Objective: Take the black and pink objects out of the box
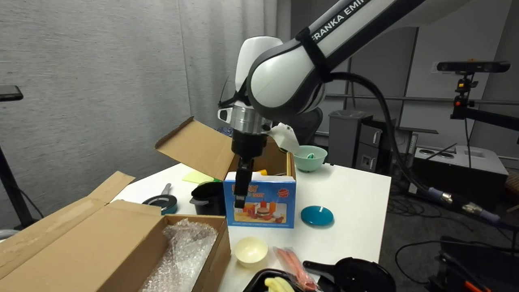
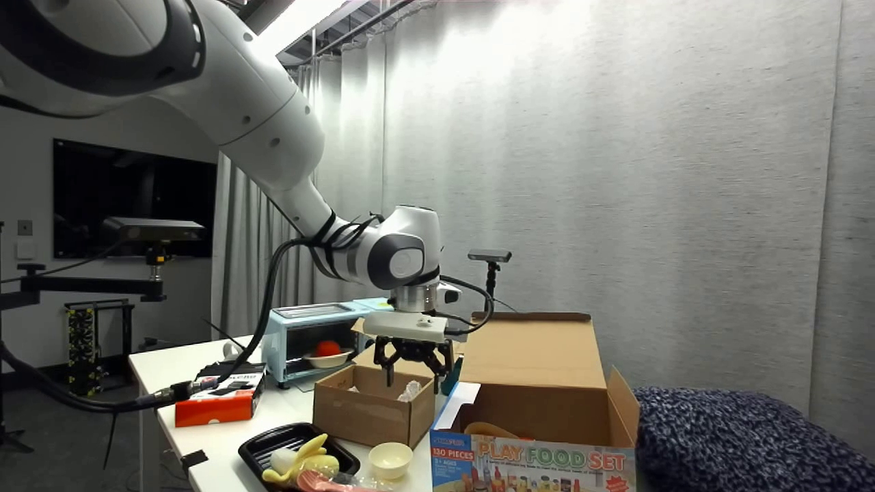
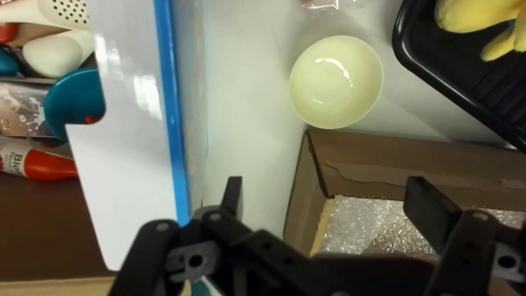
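Hanging over the desk [image 1: 352,198], the claw [image 2: 413,380] gapes wide; I see a black tray [image 2: 284,436] and bagged pink piece [image 1: 298,267] lying outside the brown cardboard box [image 2: 362,415].

bubble wrap [image 1: 182,247] in carton [image 2: 366,418] | bowl [image 3: 336,82] beside carton, contact unclear | bottle [image 3: 47,164] in box [image 2: 540,410]

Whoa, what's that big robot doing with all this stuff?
The robot arm is meant to take black and pink objects out of the brown cardboard box. Right now its gripper hangs open, holding nothing. A black tray, a black pan and pink pieces in clear plastic lie outside the box; bubble wrap shows inside it.
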`<state>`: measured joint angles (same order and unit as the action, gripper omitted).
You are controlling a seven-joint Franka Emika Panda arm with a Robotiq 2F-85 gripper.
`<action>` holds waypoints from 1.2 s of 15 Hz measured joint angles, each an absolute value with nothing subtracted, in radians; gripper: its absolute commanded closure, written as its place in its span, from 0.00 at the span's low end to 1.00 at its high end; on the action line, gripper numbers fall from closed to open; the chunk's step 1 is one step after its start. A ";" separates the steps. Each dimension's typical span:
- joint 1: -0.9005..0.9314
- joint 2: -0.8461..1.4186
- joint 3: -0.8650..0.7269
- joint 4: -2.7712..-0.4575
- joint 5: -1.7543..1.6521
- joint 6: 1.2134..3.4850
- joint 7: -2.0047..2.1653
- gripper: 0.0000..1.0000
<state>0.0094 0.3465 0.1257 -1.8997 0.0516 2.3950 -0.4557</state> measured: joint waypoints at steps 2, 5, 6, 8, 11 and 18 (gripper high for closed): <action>0.010 0.349 0.126 -1.897 0.036 2.395 -0.434 0.00; 0.010 0.355 0.126 -1.890 0.026 2.388 -0.428 0.00; 0.010 0.356 0.126 -1.888 0.023 2.375 -0.429 0.00; 0.010 0.357 0.126 -1.879 0.008 2.321 -0.429 0.00; 0.010 0.357 0.126 -1.861 -0.028 2.246 -0.429 0.00; 0.012 0.358 0.126 -1.840 -0.069 2.211 -0.431 0.00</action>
